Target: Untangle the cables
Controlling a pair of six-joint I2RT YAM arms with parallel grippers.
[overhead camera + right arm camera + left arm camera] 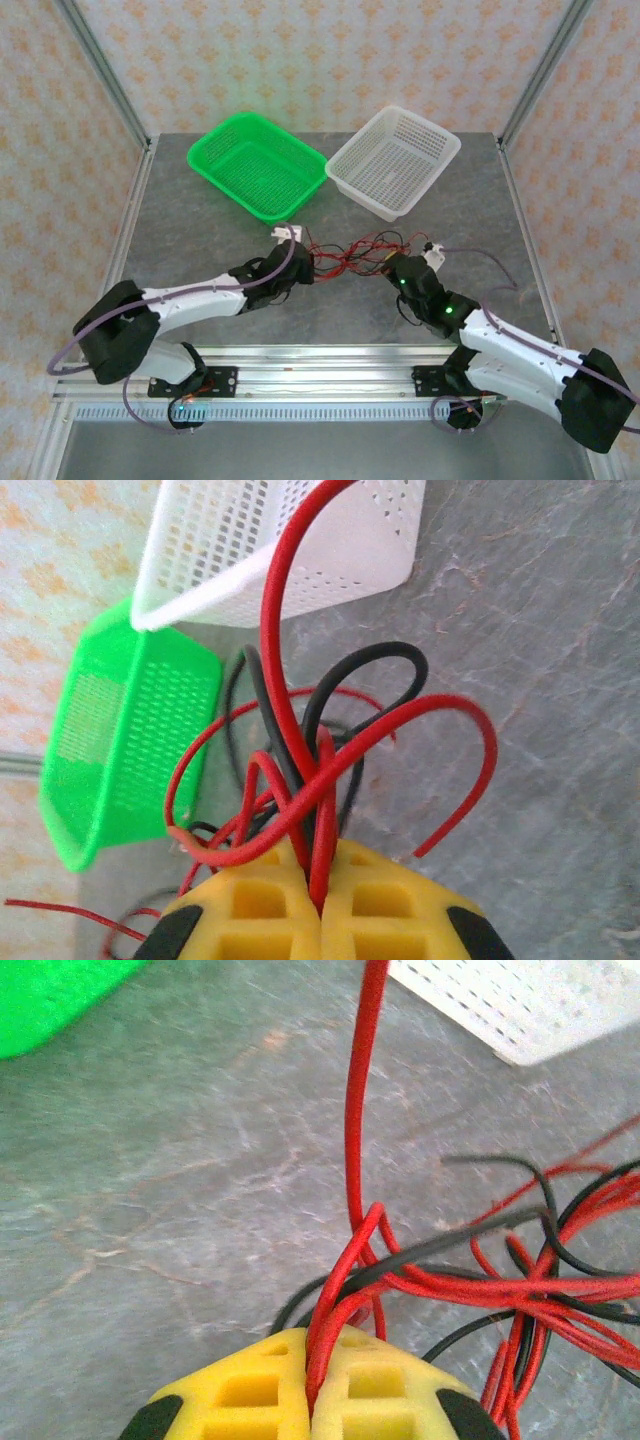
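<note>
A loose tangle of very thin red and black cables (pixel 355 250) stretches between the two arms over the grey marbled counter (pixel 200 250), near the front of the two baskets. The left hand (pixel 308 262) is pinched shut on the left end of the tangle. Seen from its wrist, the left hand (pixel 312 1385) has several red strands squeezed in the seam between its yellow pads. The rest of the cables (pixel 470 1280) fan off to the right, and one red strand runs straight up out of frame. The right hand (pixel 392 260) grips the other end. Up close, the right hand (pixel 322 895) is closed tight on a bunch of strands, and red and black cables (pixel 300 750) loop upward from it. Behind the tangle, a rectangular green plastic mesh basket (pixel 215 135) and a white plastic mesh basket (pixel 440 160) sit side by side, their near corners almost meeting.
</note>
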